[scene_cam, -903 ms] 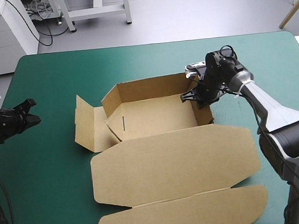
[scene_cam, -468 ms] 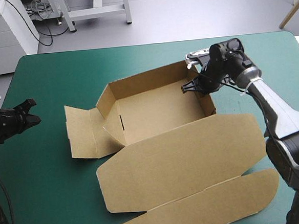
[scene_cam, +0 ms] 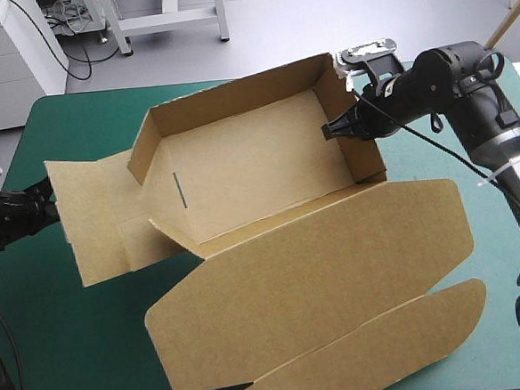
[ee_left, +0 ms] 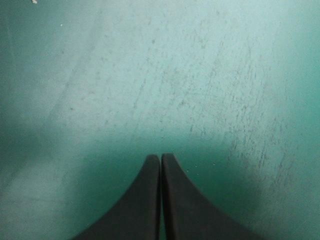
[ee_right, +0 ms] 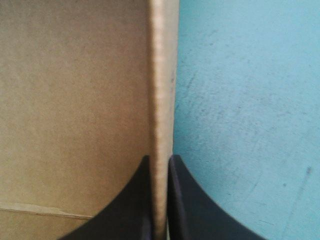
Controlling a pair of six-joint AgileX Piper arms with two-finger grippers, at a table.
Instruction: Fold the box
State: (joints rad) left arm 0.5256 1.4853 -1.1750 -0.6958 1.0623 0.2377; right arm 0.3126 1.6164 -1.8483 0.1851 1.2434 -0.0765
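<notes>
Brown cut-board box, walls raised and broad lid spread toward the near edge, was over the middle of the teal-green table cover. The right wrist view alone showed the right gripper pinching the box's right wall between its black fingers. The left wrist view showed the left gripper closed and empty above bare cover.

Box outer lid flap cut off at the high view's lower edge, left gripper tips hidden behind its side flap, we find the wall edge in the right gripper blurred.
</notes>
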